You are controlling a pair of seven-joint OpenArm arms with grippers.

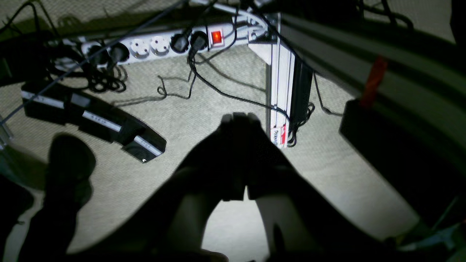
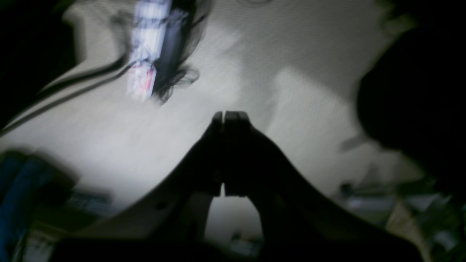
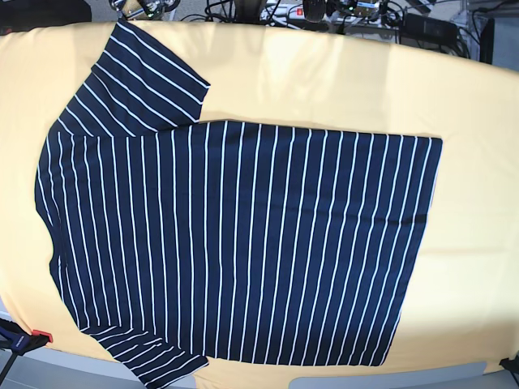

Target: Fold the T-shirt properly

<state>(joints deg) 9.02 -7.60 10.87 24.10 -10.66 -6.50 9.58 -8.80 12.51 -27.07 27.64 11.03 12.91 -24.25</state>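
Note:
The T-shirt point(image 3: 235, 243), dark navy with thin white stripes, lies spread flat on the yellow table point(image 3: 324, 81) in the base view, collar side to the left, hem to the right, one sleeve at the top left and one at the bottom left. Parts of both arms show at the top edge of the base view. My left gripper point(image 1: 238, 118) is shut with nothing in it, hanging over carpeted floor. My right gripper point(image 2: 230, 115) is shut and empty too, also above the floor. The shirt does not appear in either wrist view.
A white power strip point(image 1: 160, 45) with a lit red switch, black cables and an aluminium table leg point(image 1: 280, 83) lie on the floor under the left wrist. A clamp point(image 3: 24, 339) grips the table's front left edge. Equipment lines the far edge point(image 3: 324, 12).

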